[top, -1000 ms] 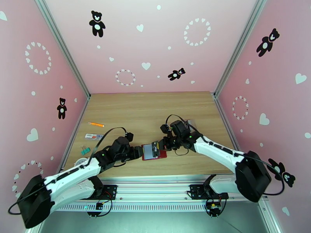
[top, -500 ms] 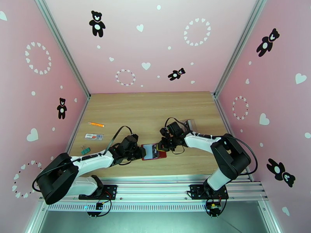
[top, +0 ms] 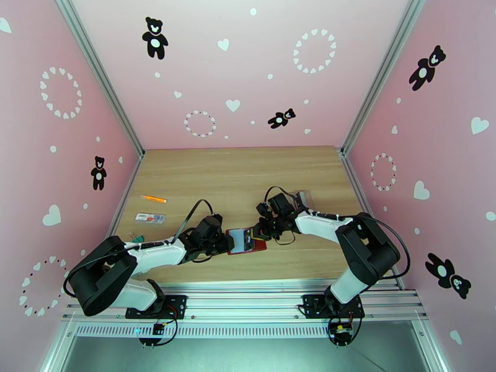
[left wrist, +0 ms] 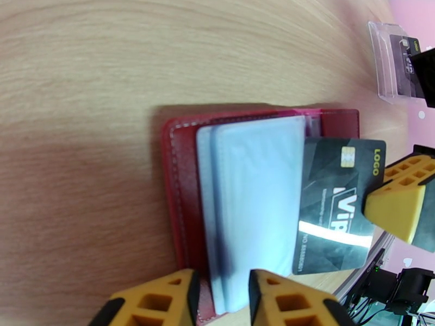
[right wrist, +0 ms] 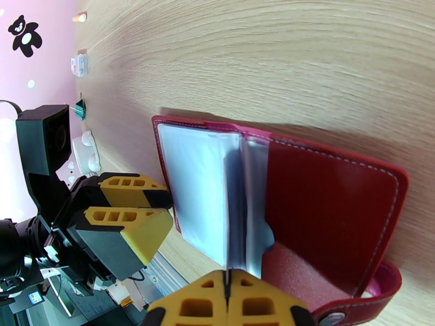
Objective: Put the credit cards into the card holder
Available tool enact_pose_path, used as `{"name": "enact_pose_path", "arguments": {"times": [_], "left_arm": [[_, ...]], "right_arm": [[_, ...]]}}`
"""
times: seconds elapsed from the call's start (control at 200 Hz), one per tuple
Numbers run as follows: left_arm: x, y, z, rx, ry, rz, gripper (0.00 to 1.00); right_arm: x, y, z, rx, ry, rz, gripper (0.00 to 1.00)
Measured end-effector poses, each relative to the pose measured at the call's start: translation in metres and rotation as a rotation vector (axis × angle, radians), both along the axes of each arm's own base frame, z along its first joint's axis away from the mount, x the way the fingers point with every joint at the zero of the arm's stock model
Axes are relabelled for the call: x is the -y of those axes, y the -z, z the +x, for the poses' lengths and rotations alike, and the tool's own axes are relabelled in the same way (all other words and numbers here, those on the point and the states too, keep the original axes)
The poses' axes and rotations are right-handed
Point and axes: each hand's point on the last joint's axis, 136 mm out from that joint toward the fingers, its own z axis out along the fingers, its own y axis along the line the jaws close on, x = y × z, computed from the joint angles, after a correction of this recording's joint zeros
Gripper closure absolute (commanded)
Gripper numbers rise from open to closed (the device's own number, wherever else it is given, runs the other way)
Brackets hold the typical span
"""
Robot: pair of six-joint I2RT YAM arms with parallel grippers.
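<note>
The holder [top: 260, 245] lies open on the table [top: 235, 175] near its front middle. It is spread left to right, with the left gripper [left wrist: 220, 283] at one side and the right gripper [right wrist: 225, 278] at the other. Grey sleeves [left wrist: 255, 180] fan from its spine. The card [left wrist: 337, 207] has its long axis along that spine, and its lettering runs the same way. One long edge meets the sleeves' free edge; I cannot tell whether it is in a pocket. The right gripper is pressed together on the card's opposite edge. The left gripper's fingers stand slightly apart astride the holder's edge; whether they grip it is unclear.
</note>
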Motion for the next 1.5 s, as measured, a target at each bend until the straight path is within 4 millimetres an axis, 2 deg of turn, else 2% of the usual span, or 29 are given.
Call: {"name": "enact_pose_path", "arguments": {"times": [0.55, 1.501], "left_arm": [[0.0, 0.0, 0.001, 0.002, 0.0, 0.007, 0.71], [0.001, 0.0, 0.002, 0.005, 0.005, 0.01, 0.72]], "right_arm": [[0.004, -0.007, 0.003, 0.0, -0.002, 0.014, 1.0], [0.0, 0.006, 0.004, -0.013, -0.028, 0.012, 1.0]]}}
